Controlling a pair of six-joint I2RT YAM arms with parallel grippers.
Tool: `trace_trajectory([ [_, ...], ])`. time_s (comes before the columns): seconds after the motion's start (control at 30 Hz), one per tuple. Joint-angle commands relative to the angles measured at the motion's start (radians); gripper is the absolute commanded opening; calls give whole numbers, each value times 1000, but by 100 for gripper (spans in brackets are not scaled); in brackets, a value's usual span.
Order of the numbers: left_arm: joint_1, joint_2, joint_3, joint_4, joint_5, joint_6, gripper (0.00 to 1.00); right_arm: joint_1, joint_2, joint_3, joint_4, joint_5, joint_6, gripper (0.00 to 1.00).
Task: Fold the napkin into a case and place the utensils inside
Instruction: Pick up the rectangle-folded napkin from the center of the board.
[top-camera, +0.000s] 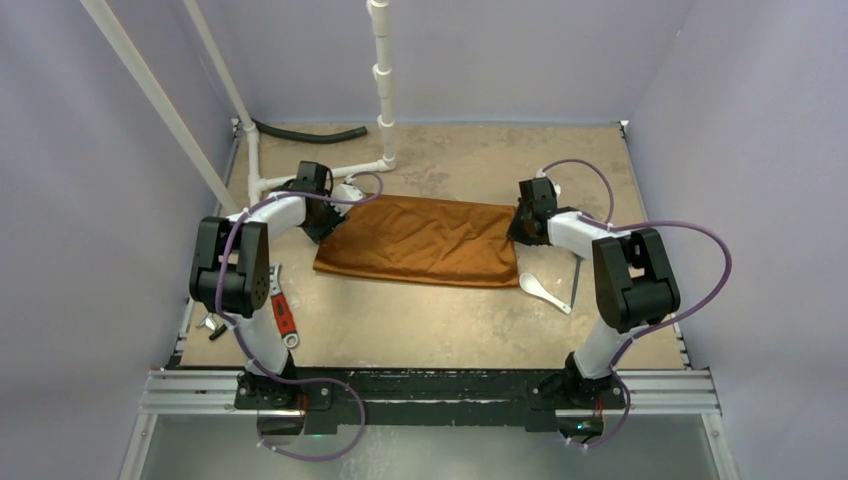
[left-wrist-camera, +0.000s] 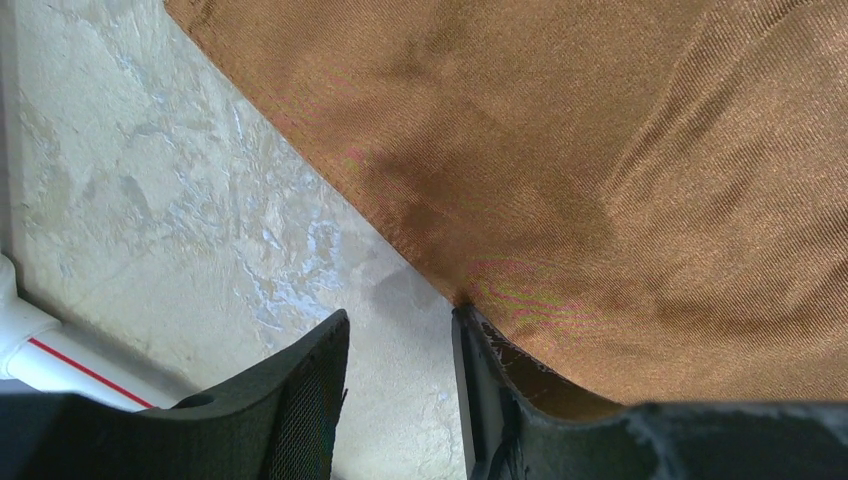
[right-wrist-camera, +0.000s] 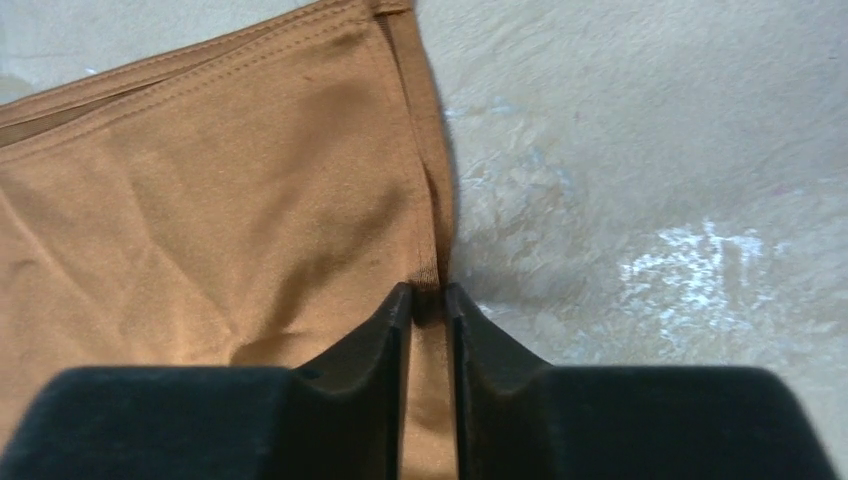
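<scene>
L gripper: fingers half open, one pad touching napkin edge at 9 o'clock, nothing pinched. R gripper: fingers narrow, clamping its 3 o'clock edge.

Soft, even light from above fills the overhead view. Shadows on the bench are faint and short, and detail is sharp. The napkin has a mild sheen. In the left wrist view, pink and green moiré ripples across the weave, the bench looks pale and washed out, and the left tool is dark and slightly soft. In the right wrist view, white glare patches the bench, a thin shadow lines the napkin's edge, and the right tool is blurred black.
</scene>
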Motion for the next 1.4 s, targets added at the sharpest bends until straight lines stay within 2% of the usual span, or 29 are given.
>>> trace_trajectory([
  [0.0, 2, 49, -72, 10, 64, 26, 42, 8, -8, -13, 71, -83, 24, 16],
  [0.07, 3, 44, -90, 16, 52, 34, 41, 10, -15, -11, 102, -122, 23, 9],
  [0.2, 3, 31, -118, 19, 51, 54, 42, 10, -3, 11, 92, -146, 7, 0],
  [0.37, 3, 35, -118, 26, 50, 49, 41, 11, -53, 19, 82, -179, 20, 0],
  [0.57, 3, 42, -106, 19, 62, 47, 39, 13, -94, 62, -11, -190, 12, 0],
  [0.9, 3, 45, -70, 6, 51, 42, 37, 18, -110, 95, -120, -150, -20, 0],
  [0.97, 3, 44, -64, 5, 51, 41, 37, 13, -84, 94, -173, -129, -19, 23],
  [1.0, 3, 41, -64, 5, 51, 43, 37, 11, -70, 92, -187, -99, -21, 33],
  [1.03, 3, 39, -62, 4, 50, 44, 38, 8, -62, 83, -189, -78, -22, 38],
  [1.17, 2, 41, -56, 1, 47, 43, 38, 5, -54, 47, -150, -17, 1, 49],
  [1.37, 3, 33, -41, -9, 45, 44, 38, 5, 18, 121, -161, 112, -32, 61],
])
